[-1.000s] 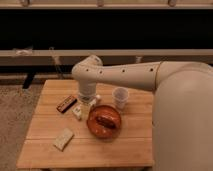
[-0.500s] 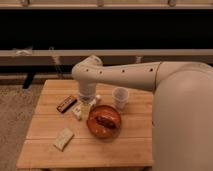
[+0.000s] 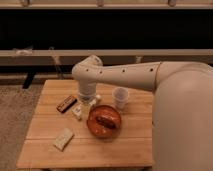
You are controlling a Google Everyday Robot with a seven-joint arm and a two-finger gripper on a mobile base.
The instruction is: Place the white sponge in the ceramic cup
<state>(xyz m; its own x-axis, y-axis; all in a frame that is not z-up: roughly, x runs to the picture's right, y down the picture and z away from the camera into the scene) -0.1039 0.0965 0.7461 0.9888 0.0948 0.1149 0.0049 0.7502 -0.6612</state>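
Note:
The white sponge [image 3: 63, 138] lies flat on the wooden table [image 3: 125, 145] near the front left. The ceramic cup [image 3: 120, 97] stands upright at the table's middle right, behind the orange-brown bowl. My gripper [image 3: 86, 102] hangs below the white arm's wrist over the table's middle left, above a white capped pack [image 3: 80, 110]. It is well behind and to the right of the sponge and to the left of the cup.
An orange-brown bowl [image 3: 104, 121] holding a dark brown piece sits in front of the cup. A dark brown bar [image 3: 66, 103] lies at the left, beside the white pack. My arm spans in from the right. Carpet lies to the left of the table.

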